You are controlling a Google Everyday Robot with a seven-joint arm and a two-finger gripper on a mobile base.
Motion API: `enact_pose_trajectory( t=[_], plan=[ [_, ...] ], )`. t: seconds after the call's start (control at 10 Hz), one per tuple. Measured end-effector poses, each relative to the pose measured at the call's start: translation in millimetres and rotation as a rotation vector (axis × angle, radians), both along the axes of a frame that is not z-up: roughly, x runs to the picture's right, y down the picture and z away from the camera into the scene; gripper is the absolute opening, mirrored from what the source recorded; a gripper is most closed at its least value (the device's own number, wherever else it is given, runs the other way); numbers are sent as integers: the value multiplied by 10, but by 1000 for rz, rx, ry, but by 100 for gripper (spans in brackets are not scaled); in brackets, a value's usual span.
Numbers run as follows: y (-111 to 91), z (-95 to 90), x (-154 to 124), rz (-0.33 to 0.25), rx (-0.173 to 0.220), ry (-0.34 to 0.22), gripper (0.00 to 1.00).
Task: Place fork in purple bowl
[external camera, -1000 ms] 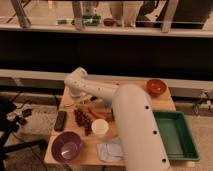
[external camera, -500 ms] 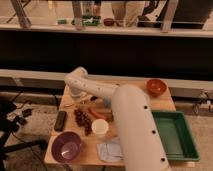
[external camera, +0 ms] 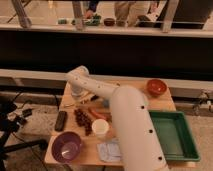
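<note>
The purple bowl (external camera: pixel 67 146) stands at the table's front left corner, lilac inside and empty. A thin, pale fork (external camera: pixel 79 102) lies flat on the wooden table (external camera: pixel 131 86) at the left, behind the bowl. My white arm reaches across the table to the far left and bends down there. My gripper (external camera: pixel 76 93) hangs from the wrist just behind the fork, low over the table, and is mostly hidden by the arm. I cannot tell whether it touches the fork.
A white cup (external camera: pixel 100 127) stands right of the purple bowl. A dark red pile (external camera: pixel 82 120), an orange-red stick (external camera: pixel 98 114) and a black bar (external camera: pixel 61 120) lie between. An orange-red bowl (external camera: pixel 156 87) sits far right, a green tray (external camera: pixel 175 134) at the right, and a pale packet (external camera: pixel 109 150) at the front.
</note>
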State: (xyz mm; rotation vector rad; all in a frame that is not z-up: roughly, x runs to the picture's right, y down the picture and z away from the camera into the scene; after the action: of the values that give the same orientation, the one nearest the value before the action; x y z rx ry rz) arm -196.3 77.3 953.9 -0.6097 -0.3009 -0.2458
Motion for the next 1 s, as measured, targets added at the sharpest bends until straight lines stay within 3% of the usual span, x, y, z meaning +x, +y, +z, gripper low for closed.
enact_pose_trajectory(
  t=[0.2,0.4,0.5,0.8,1.0],
  plan=[
    [4,1,3,0,-3,2,50],
    [70,2,-2,5,-94,-4,50],
    [105,-21,-3,-4,-121,-6,50],
    [84,-30,-19,-4,-117,-7,49],
    [145,-67,3,2,-158,-11,34]
  ],
)
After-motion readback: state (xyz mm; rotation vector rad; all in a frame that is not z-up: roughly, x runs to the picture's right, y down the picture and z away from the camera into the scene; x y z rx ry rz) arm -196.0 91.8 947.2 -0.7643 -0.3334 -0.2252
